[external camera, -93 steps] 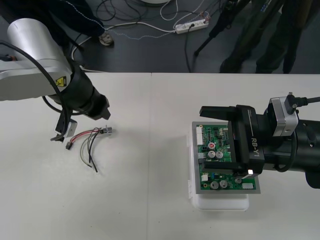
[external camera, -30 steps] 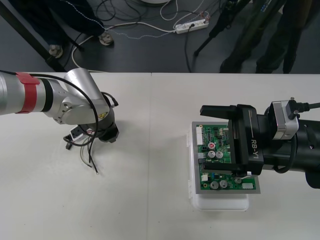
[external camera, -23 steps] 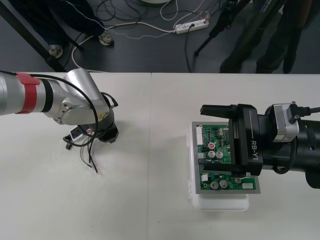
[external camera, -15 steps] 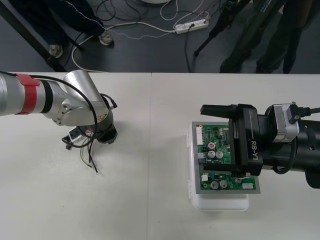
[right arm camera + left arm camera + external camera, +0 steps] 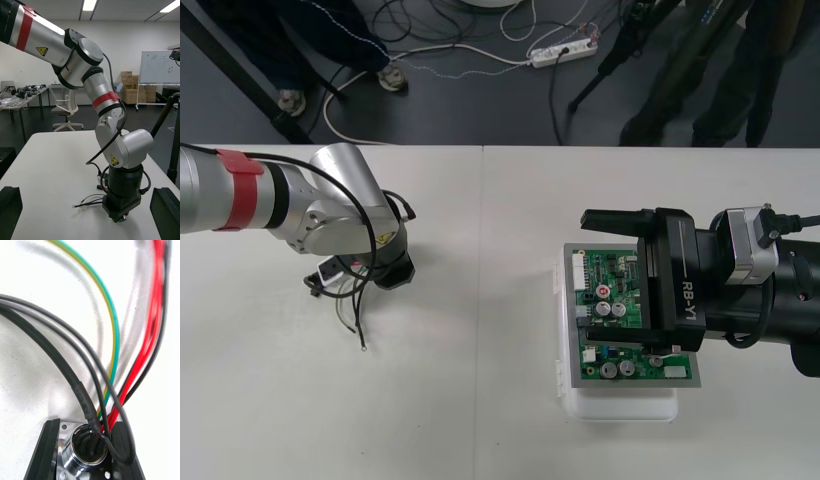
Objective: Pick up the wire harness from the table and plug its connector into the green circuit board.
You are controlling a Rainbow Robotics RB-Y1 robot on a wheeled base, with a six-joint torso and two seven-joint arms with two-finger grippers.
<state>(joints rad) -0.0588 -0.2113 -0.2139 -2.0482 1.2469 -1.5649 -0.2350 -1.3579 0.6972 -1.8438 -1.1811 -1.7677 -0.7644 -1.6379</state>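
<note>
We see left tool point(image 5: 387, 272) gripping round metal socket point(image 5: 84, 456) of thin-wire harness point(image 5: 156, 315) on plain light bench point(image 5: 480, 400); right tool point(image 5: 612, 272) gaping over green circuit board point(image 5: 626, 362).

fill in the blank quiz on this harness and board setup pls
On the harness, the left gripper is shut on the round metal ____.
The right gripper stands over the green circuit board with its fingers ____.
The base under the board is ____.
Missing words: socket; open; white.
</note>
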